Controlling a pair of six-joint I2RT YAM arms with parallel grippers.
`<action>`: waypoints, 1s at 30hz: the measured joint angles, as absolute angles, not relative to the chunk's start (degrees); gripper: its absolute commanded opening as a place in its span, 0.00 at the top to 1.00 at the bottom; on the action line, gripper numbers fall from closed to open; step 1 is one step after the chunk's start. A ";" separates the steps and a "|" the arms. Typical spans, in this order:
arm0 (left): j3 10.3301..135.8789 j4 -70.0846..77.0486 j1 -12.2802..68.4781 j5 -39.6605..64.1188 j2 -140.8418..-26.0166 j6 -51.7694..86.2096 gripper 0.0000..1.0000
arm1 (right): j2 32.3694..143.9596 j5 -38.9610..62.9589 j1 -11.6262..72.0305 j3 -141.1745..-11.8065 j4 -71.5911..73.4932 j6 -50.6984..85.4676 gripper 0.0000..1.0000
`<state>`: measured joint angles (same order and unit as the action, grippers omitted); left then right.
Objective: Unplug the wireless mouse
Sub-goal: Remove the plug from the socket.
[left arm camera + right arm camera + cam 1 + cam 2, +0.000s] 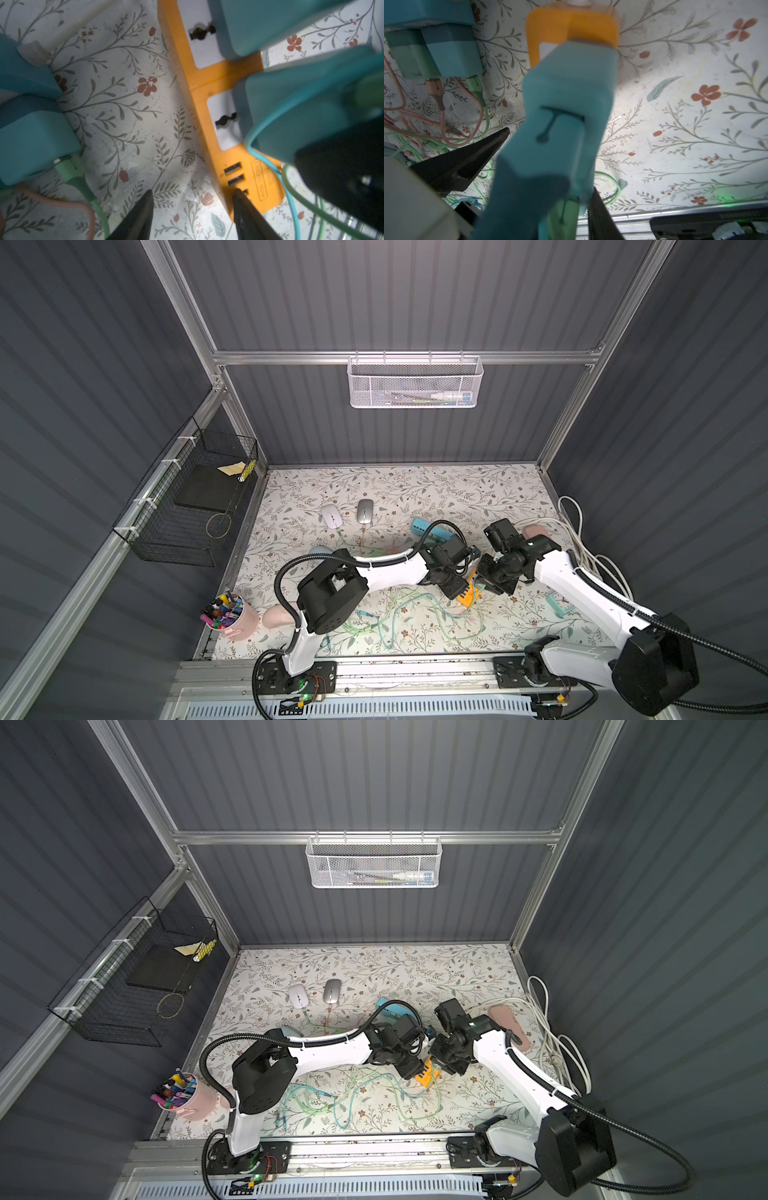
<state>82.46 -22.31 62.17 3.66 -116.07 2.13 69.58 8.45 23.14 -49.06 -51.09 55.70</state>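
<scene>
A white mouse (331, 515) and a silver mouse (365, 511) lie side by side at mid-table, each with a thin cable running toward the front. An orange power strip (468, 596) (209, 83) lies between my two arms and carries two teal chargers. My right gripper (484, 583) (571, 195) is shut on the nearer teal charger (562, 116) (291, 116), which has a green cable plugged into it. My left gripper (457, 593) (193, 194) stands open. One of its fingertips (239, 194) rests against the strip's USB end, and only table shows between the jaws.
A blue power strip (432, 529) with more chargers (31, 145) sits behind the left wrist. Green and teal cables (415, 614) tangle at the front. A long pink case-like thing and white cords (582, 539) lie at the right. A pink marker cup (230, 616) stands front left.
</scene>
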 measured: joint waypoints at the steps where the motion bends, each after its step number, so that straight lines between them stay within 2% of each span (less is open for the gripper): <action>1: 82.46 -22.50 62.17 3.55 -116.05 2.13 0.34 | 69.49 8.58 23.00 -48.60 -50.48 55.75 1.00; 6: 82.43 -24.03 62.08 4.32 -115.90 2.26 0.30 | 69.34 9.47 22.92 -46.04 -47.59 56.51 1.00; 30: 83.48 -25.39 61.45 11.66 -117.54 3.62 0.33 | 69.82 11.35 22.72 -44.99 -45.63 56.53 1.00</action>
<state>83.48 -25.39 61.45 11.66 -117.54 3.62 69.82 11.35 22.72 -44.99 -45.63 56.53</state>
